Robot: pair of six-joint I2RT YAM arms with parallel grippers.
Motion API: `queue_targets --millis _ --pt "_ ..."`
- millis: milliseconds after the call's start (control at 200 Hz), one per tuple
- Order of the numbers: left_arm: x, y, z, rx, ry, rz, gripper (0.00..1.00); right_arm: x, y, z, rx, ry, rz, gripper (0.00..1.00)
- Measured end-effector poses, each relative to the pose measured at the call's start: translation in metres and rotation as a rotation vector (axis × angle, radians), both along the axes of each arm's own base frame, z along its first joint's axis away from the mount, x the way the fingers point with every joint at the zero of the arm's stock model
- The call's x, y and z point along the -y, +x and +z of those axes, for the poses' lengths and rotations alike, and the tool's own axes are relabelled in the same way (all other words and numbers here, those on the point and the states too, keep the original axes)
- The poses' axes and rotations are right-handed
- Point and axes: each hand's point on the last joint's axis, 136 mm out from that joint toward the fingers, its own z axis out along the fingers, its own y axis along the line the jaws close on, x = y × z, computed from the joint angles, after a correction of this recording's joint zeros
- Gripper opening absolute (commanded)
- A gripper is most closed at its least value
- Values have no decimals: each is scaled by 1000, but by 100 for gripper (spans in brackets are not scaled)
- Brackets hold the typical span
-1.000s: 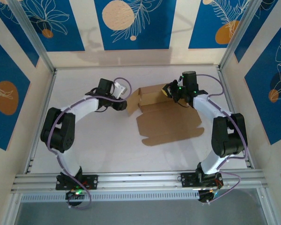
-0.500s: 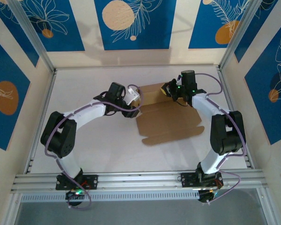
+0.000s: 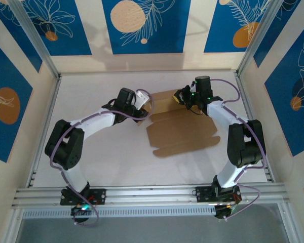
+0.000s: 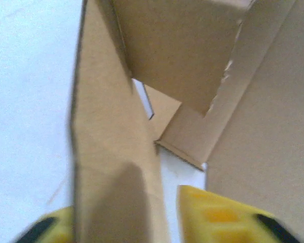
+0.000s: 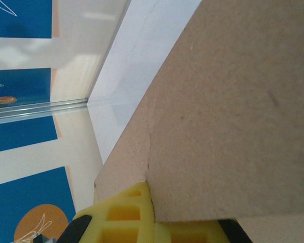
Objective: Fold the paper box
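The paper box [image 3: 180, 132] lies on the counter [image 3: 106, 152] between the two arms. I judge it about half made: its far wall stands up, while the wide near part is flat and not yet folded. The right claw [image 3: 181, 97] is clenched on the box's far right end. The left claw [image 3: 144, 104] has the box's left flap [image 4: 111, 152] between its fingers [image 4: 218, 215], but a gap shows, so I cannot tell if it grips. From above, both claws hide the box's far corners

top — overhead, looking down; wrists — close, sharing paper box [image 3: 182, 132]
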Motion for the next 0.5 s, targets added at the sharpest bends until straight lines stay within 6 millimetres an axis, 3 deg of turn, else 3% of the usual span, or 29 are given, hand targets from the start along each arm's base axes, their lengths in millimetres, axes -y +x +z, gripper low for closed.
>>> queue_targets --millis 90,165,500 --pt "-7 2 -5 10 15 36 10 -1 -1 0 -2 3 6 4" --pt "-11 3 -6 15 13 69 0 -3 -2 0 -3 6 13 4" --pt "-29 22 -2 -16 0 286 0 -12 -3 2 -17 24 -10 4"
